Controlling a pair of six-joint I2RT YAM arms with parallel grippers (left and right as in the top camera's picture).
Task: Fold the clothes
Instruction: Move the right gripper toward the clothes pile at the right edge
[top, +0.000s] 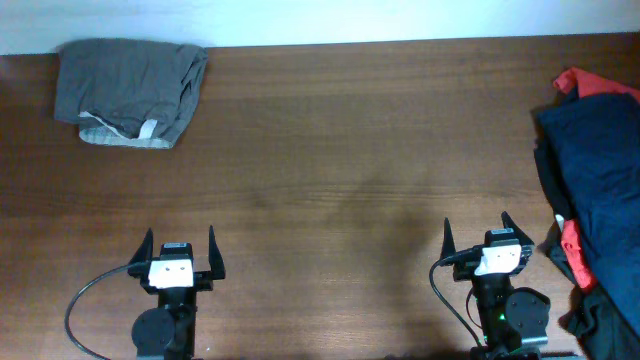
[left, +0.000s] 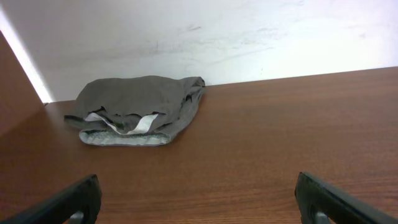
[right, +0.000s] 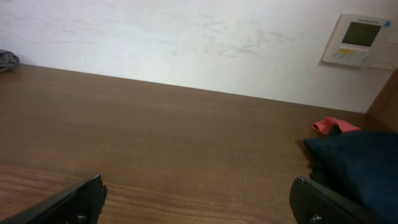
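A folded grey garment (top: 130, 90) lies at the table's far left corner, also in the left wrist view (left: 137, 109). A heap of clothes sits at the right edge, with a dark navy piece (top: 600, 170) on top and red cloth (top: 578, 80) poking out behind it. The right wrist view shows the navy piece (right: 364, 165) and the red cloth (right: 333, 126). My left gripper (top: 179, 248) stands open near the front edge, nothing between its fingers (left: 68, 202). My right gripper (top: 478, 236) is open too, just left of the heap.
The brown wooden table (top: 350, 150) stretches between the grey garment and the heap. A white wall (left: 217, 31) runs along its far edge, with a wall-mounted control panel (right: 360, 40) at the right. A cable (top: 85, 300) loops beside the left arm.
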